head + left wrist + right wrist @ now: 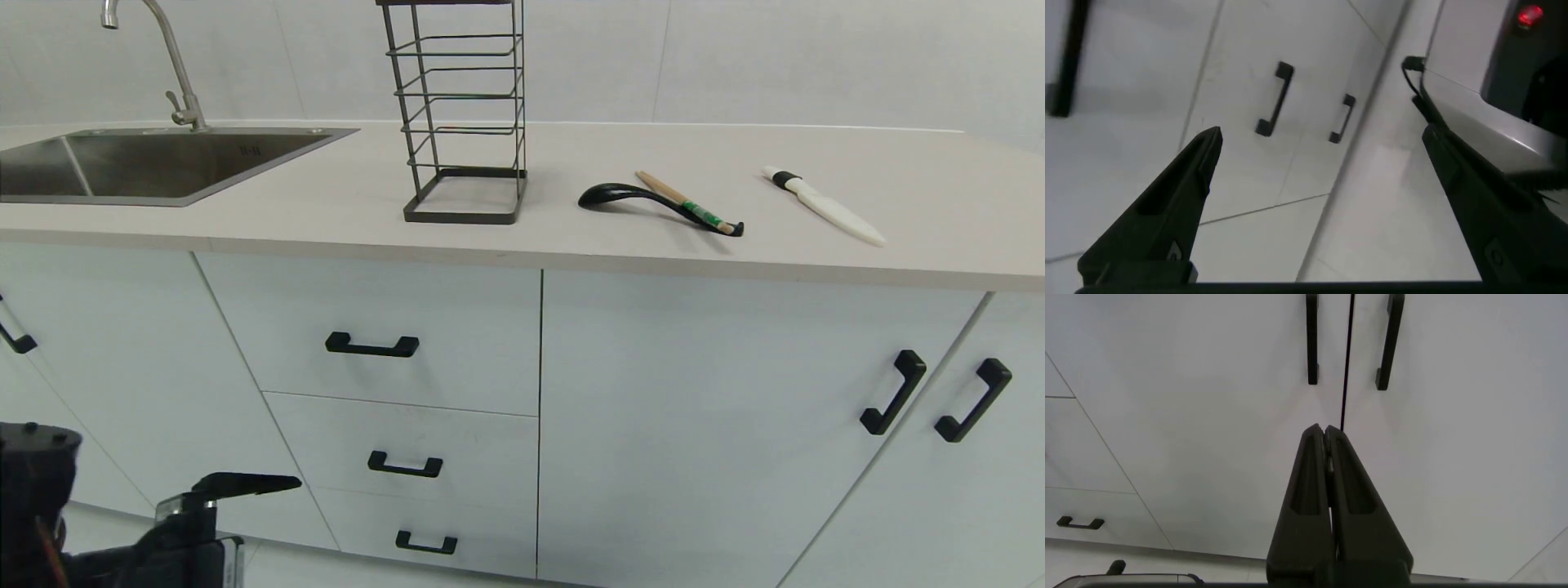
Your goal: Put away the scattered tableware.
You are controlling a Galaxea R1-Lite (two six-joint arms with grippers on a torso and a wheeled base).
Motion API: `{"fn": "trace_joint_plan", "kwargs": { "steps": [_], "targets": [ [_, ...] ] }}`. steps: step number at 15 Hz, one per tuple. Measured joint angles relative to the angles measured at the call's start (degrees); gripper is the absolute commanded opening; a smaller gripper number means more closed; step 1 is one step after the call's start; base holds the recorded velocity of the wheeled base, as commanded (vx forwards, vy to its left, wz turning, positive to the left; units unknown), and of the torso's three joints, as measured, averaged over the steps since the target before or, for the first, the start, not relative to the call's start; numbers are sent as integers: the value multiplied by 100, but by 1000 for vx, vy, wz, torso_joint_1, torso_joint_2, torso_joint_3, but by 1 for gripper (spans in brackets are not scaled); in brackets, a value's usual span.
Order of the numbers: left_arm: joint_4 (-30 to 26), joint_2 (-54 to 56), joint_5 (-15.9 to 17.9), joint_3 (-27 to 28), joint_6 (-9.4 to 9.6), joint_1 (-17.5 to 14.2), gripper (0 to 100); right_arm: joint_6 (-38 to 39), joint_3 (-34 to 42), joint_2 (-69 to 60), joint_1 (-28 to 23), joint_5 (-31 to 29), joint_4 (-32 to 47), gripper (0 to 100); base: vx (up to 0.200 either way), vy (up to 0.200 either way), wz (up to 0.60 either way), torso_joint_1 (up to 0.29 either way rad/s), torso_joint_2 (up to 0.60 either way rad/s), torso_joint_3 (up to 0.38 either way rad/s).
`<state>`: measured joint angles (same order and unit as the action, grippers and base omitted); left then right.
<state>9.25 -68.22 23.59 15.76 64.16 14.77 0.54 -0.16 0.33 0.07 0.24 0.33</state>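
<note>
On the surface [571, 245] right of the rack [461, 114], ladle [645, 198], chopsticks [682, 202] and knife [824, 206] lie slantwise, well above our left end effector [1319, 139], spread empty, and our right end effector [1325, 433], clenched empty, which we judge nearer.

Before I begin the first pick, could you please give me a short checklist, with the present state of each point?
1. Left hand open and empty: ok.
2. Right hand open for a grasp: not ok; its fingers are shut, pointing at the cabinet doors.
3. Spoon, chopsticks and knife in plain sight on the counter: ok.
4. Chopsticks free to lift alone: not ok; they lie across the spoon's handle.
5. Wire rack upright, visible tiers empty: ok.
6. Left hand at counter height: not ok; in the head view it is low, before the drawers.
</note>
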Motion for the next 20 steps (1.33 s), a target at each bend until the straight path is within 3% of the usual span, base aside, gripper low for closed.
{"fn": "trace_joint_plan", "kwargs": {
  "steps": [3,6,12,20],
  "targets": [
    [185,-730,-299,24,251,189,100,0,0,0,0,-2,0,0,0,0,0,0,0,0],
    [624,-1524,-553,9,315,241,100,0,-2,0,0,0,2,0,0,0,0,0,0,0],
    [2488,-3366,-616,-17,323,453,100,0,-2,2,0,0,0,0,0,0,0,0,0,0],
    [4803,-5254,-1044,-9,229,503,100,-2,0,2,0,0,2,0,0,0,0,0,0,0]
  ]
}}
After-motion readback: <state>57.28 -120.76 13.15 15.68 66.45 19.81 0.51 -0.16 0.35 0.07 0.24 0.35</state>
